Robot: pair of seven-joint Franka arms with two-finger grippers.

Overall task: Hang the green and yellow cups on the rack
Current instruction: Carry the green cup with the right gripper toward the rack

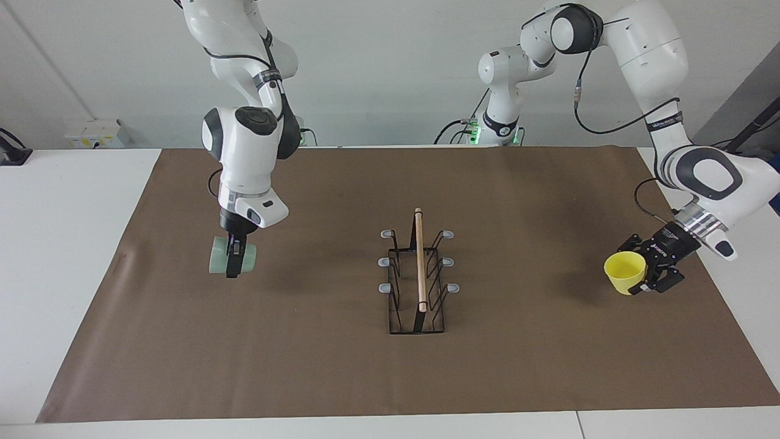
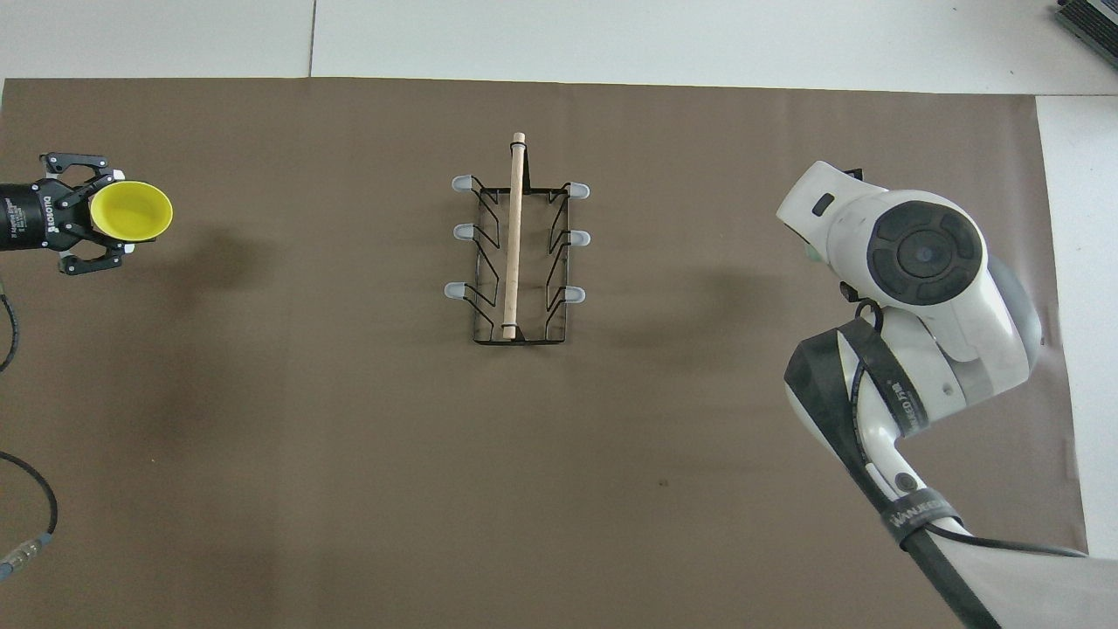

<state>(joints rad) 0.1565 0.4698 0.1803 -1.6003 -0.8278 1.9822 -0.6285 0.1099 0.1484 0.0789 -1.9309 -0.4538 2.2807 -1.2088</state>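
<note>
The rack stands mid-mat, its wooden rod pointing away from the robots; it also shows in the overhead view. Its prongs are bare. My right gripper is shut on the green cup, which lies sideways in the air over the mat toward the right arm's end. In the overhead view the right arm's wrist hides that cup. My left gripper is shut on the yellow cup and holds it tilted above the mat toward the left arm's end. The overhead view shows this gripper and the cup's open mouth.
A brown mat covers most of the white table. A socket box and a dark object sit at the table's edge near the robots, toward the right arm's end.
</note>
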